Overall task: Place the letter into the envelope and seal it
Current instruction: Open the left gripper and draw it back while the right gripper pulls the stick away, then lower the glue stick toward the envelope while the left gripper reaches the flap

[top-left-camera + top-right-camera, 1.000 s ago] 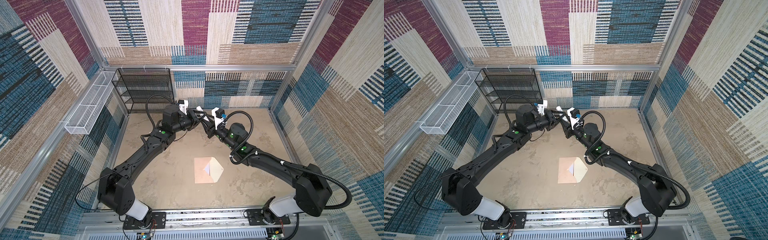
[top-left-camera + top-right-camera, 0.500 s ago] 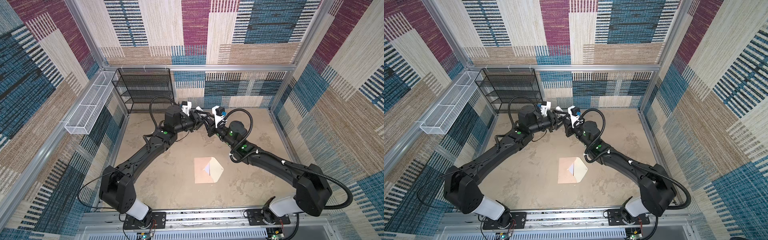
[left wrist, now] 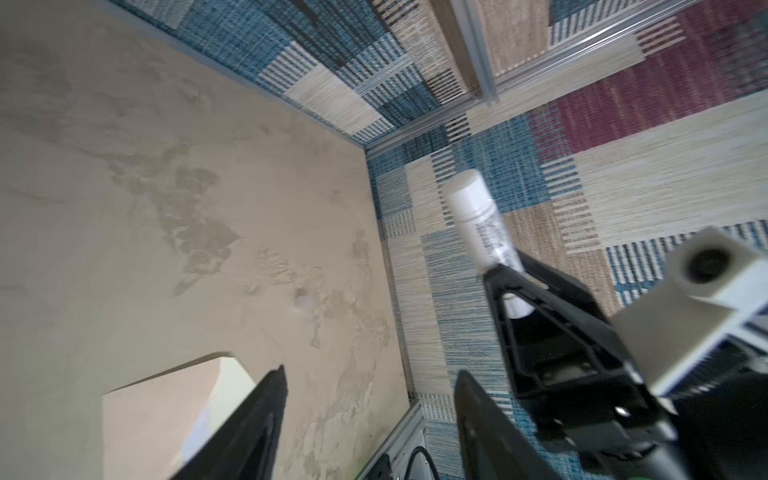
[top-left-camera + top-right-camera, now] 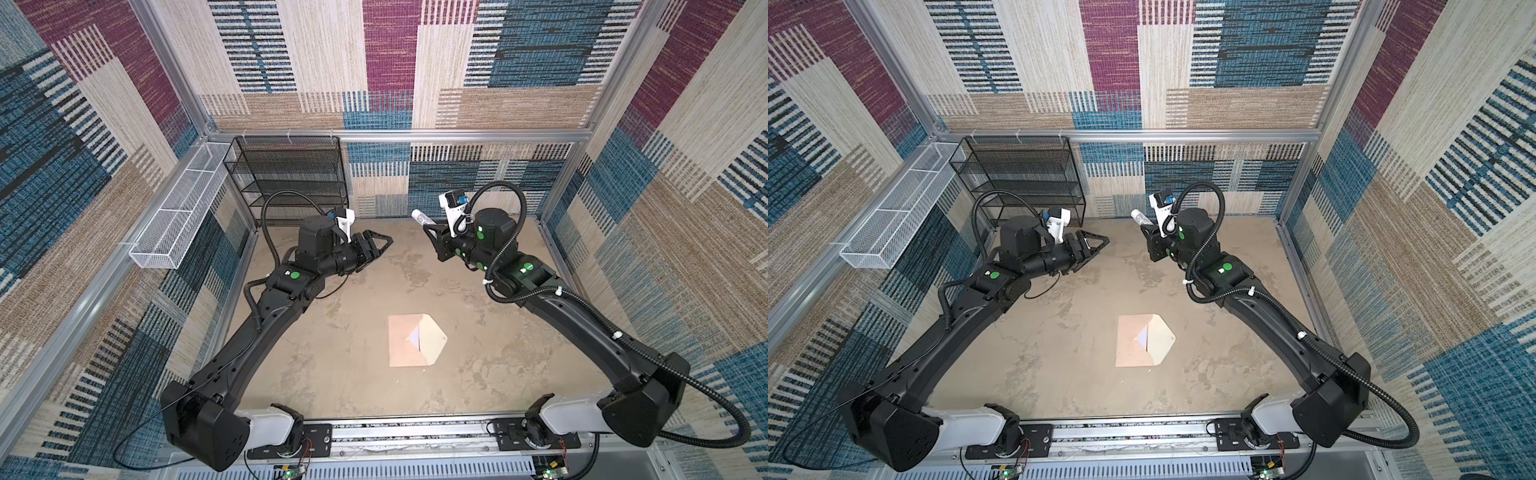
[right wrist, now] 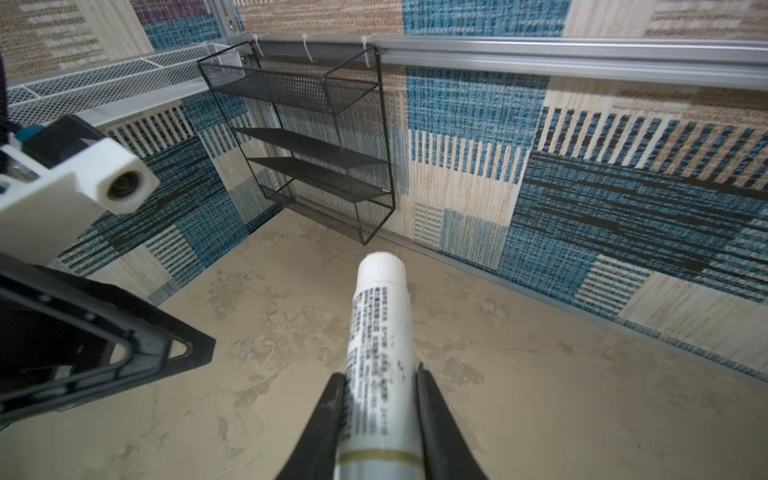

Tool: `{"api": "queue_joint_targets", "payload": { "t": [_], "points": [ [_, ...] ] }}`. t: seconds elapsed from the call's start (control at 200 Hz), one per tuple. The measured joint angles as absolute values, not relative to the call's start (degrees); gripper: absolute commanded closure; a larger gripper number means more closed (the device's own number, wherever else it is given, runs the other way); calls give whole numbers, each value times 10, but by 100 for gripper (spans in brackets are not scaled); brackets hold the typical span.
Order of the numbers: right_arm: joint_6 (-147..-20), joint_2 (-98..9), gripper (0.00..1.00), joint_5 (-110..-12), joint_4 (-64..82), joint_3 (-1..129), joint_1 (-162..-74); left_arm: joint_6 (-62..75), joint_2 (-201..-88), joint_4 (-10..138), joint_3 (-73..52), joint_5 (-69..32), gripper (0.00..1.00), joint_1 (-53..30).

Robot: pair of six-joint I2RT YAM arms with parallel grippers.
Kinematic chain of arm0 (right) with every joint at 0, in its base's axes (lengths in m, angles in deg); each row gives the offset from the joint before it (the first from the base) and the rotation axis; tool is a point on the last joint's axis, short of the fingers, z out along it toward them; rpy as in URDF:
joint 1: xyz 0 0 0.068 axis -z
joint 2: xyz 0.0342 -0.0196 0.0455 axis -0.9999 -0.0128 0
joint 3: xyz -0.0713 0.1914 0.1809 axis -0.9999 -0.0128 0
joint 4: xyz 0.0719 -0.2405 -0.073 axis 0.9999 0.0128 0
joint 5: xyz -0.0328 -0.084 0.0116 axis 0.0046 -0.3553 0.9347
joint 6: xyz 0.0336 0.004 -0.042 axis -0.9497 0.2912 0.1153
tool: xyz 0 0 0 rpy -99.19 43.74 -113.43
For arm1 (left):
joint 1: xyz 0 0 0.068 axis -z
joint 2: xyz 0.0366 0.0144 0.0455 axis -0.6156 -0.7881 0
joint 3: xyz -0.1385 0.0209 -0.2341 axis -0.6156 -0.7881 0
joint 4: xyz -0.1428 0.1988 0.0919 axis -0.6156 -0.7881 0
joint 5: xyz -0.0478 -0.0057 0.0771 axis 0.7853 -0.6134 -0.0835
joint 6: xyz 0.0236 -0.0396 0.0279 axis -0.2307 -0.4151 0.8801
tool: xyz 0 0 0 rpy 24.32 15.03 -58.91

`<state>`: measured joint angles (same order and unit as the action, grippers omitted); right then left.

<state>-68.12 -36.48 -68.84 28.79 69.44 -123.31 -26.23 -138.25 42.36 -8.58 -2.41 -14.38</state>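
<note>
The peach-tan envelope (image 4: 409, 340) (image 4: 1138, 341) lies flat mid-table, its cream-lined pointed flap open toward the right; one corner shows in the left wrist view (image 3: 166, 411). A small white wedge shows at its mouth, and I cannot tell whether that is the letter. My right gripper (image 4: 432, 227) (image 5: 380, 376) hangs above the back of the table, shut on a white cylindrical tube (image 4: 420, 217) (image 5: 380, 316) that sticks out beyond its tips. My left gripper (image 4: 388, 241) (image 3: 372, 370) is open and empty, a gap to the left of the tube (image 3: 478, 216).
A black wire shelf (image 4: 291, 178) stands against the back wall at the left. A white wire basket (image 4: 178, 224) hangs on the left wall. Patterned walls and metal rails close in the table on three sides.
Both grippers met at the tube at the back middle. The left one has opened and drawn back to the left. The right one has moved right, carrying the tube.
</note>
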Motion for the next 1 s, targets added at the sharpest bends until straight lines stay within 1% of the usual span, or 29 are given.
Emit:
{"api": "queue_joint_targets", "payload": {
  "t": [0.07,0.105,0.185,0.275,0.361,0.446,0.516,0.651,0.832,0.997],
  "points": [
    [-686,-386,92,-670,367,742,-1233,-240,-1397,369,-81,-26,59,-147],
    [-691,-399,92,-662,406,765,-1233,-225,-1410,343,-78,-25,65,-147],
    [-712,-432,94,-642,491,813,-1233,-197,-1432,297,-82,-17,75,-147],
    [-741,-475,93,-617,587,864,-1234,-188,-1441,274,-118,10,83,-147],
    [-763,-511,93,-602,661,889,-1241,-187,-1444,269,-161,38,87,-147],
    [-780,-528,93,-594,720,887,-1253,-187,-1451,273,-205,66,90,-146],
    [-794,-529,93,-586,747,874,-1260,-189,-1464,282,-233,84,92,-140],
    [-825,-530,93,-582,774,845,-1277,-193,-1493,309,-261,114,100,-128],
    [-860,-554,93,-587,787,819,-1318,-199,-1525,348,-282,132,100,-116],
    [-883,-569,93,-612,791,815,-1330,-213,-1549,409,-312,149,100,-113]
  ]
}}
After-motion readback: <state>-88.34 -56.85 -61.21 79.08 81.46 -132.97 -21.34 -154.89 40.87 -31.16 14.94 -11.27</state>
